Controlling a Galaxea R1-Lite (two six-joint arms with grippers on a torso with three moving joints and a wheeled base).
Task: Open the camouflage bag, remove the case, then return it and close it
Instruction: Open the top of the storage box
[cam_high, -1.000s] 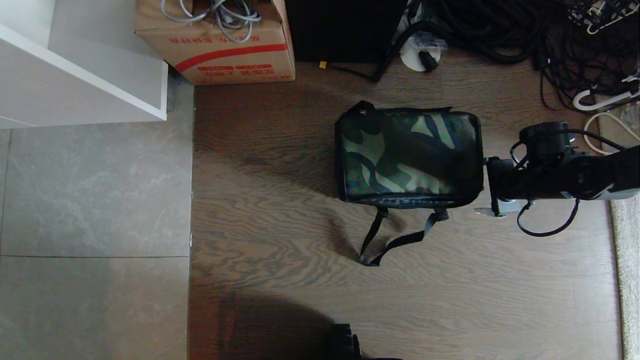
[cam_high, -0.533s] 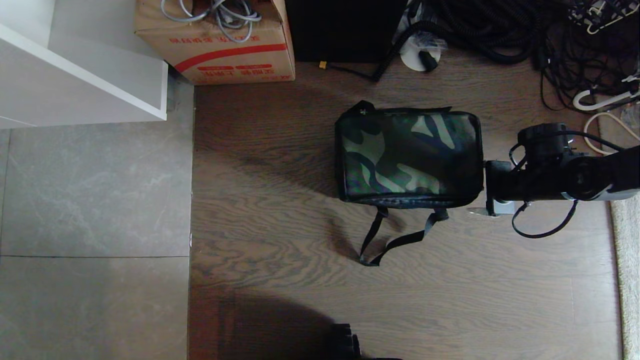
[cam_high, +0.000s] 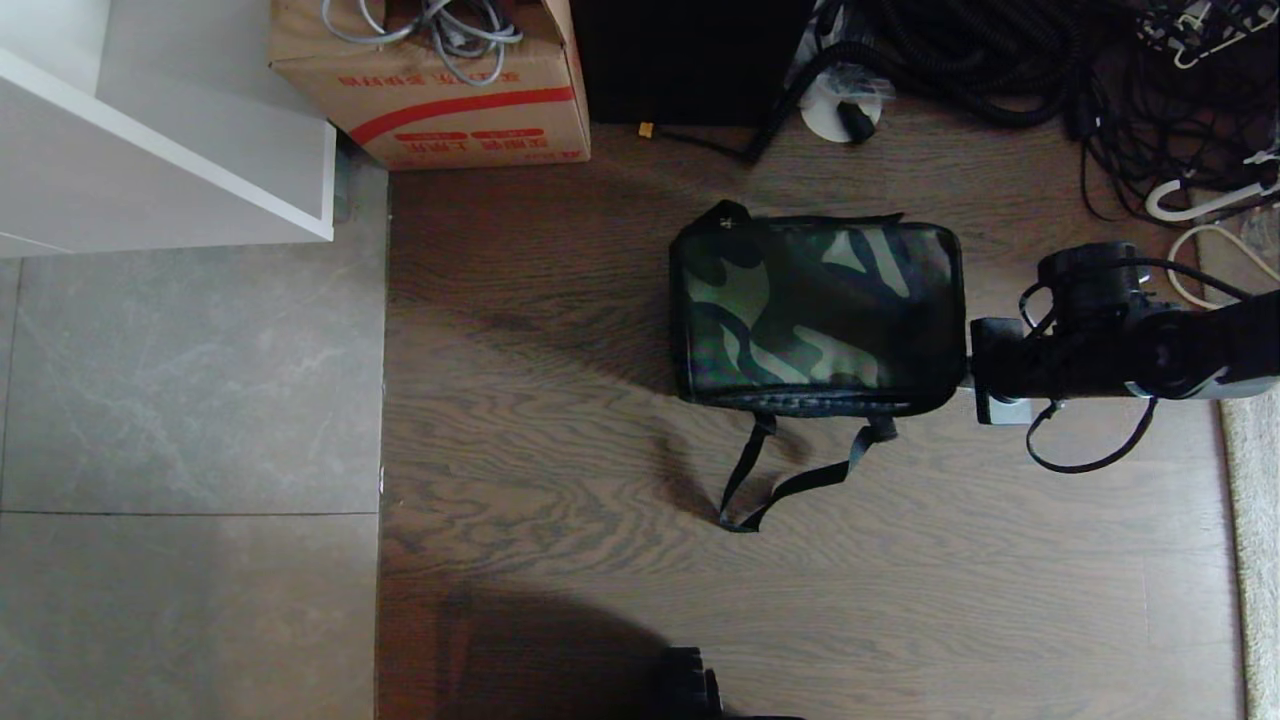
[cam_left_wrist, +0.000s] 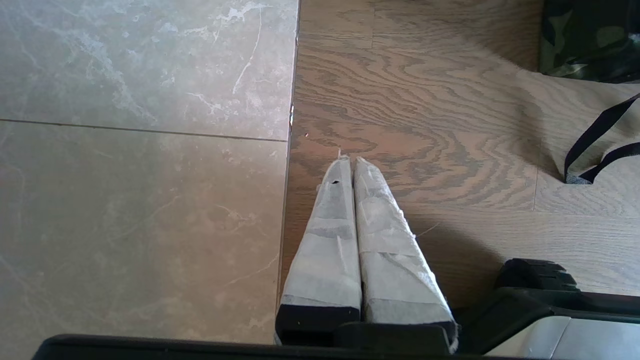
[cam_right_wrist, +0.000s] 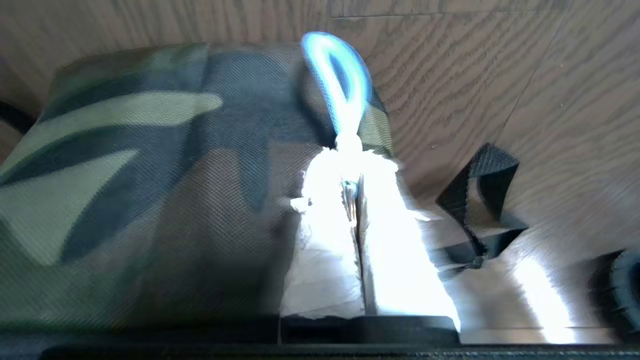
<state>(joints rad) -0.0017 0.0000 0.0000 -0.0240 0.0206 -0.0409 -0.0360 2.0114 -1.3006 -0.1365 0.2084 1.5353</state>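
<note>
- The camouflage bag (cam_high: 815, 315) is lying flat and closed on the wood-grain floor (cam_high: 560, 470), its green, black and tan top facing up, roughly in the middle of the room ahead of the robot.
- Its black webbing strap (cam_high: 790, 480) is trailing in a loop across the planks from the bag's near edge.
- The right gripper (cam_right_wrist: 350, 150) is sitting right at the bag's right-hand end, reaching in level from the right side; its white-wrapped fingers (cam_right_wrist: 325, 235) are pressed together on a small pale loop (cam_right_wrist: 337, 80) at the bag's edge, which is looking glary and blurred.
- The case is not showing anywhere; the bag is shut over whatever is inside.
- The left gripper (cam_left_wrist: 349, 161) is hanging well apart from the bag, over the seam between the wood floor and the grey tiles (cam_high: 180, 480), with its padded fingers (cam_left_wrist: 325, 240) pressed together on nothing.
- Further back, a cardboard box (cam_high: 435, 85) with a red stripe is standing with grey cables in it; the red print under the stripe is too small to read.
- Beside it a black box (cam_high: 690, 60) is standing, and coiled black cables (cam_high: 1050, 70) are piling up at the far right.
- A white cabinet (cam_high: 150, 140) is filling the far left corner.
</note>
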